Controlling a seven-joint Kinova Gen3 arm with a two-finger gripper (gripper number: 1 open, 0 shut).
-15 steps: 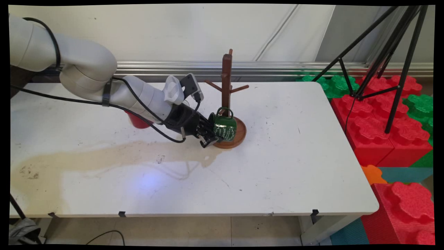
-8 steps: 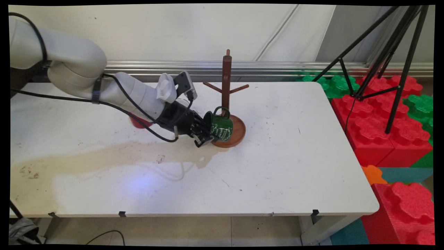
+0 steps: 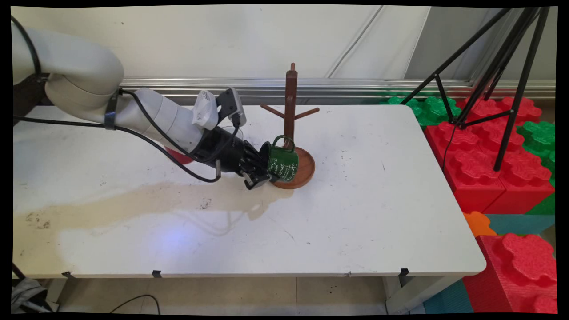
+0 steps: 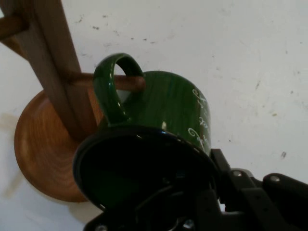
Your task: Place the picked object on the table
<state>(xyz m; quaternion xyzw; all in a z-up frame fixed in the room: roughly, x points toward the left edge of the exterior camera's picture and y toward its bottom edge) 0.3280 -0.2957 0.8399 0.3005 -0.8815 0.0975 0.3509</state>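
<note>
Operator: State the end effector point(image 3: 263, 171) condition.

Technician: It pinches the rim of the green mug point(image 3: 283, 163). In the hand view one finger reaches inside the mug's dark mouth point(image 4: 139, 168) and the other lies outside its wall at the lower right. The mug is tipped on its side, mouth toward the end effector, handle point(image 3: 284, 141) uppermost.

Operator: Where does the mug sit relative to the stand?

Technician: It is at the foot of the wooden mug tree point(image 3: 291, 104), over the round wooden base point(image 3: 306, 166). In the hand view a low peg point(image 4: 120, 82) of the tree passes through the handle loop point(image 4: 108, 86), and the handle lies right beside the upright post point(image 4: 57, 67). Whether the mug rests on the base cannot be told.

Operator: List surrounding items.

Technician: A red cup point(image 3: 180, 156) stands on the table point(image 3: 378, 200) behind the arm, mostly hidden by it. The arm's brownish shadow point(image 3: 133, 202) runs across the table from its left edge to near the base. Black cables point(image 3: 178, 155) hang under the wrist. Right of the table are red and green foam blocks point(image 3: 484, 151) and a black tripod point(image 3: 498, 66), well apart from the mug.

Operator: Obstructions?

Technician: The post and its pegs stand directly beside the mug.
</note>
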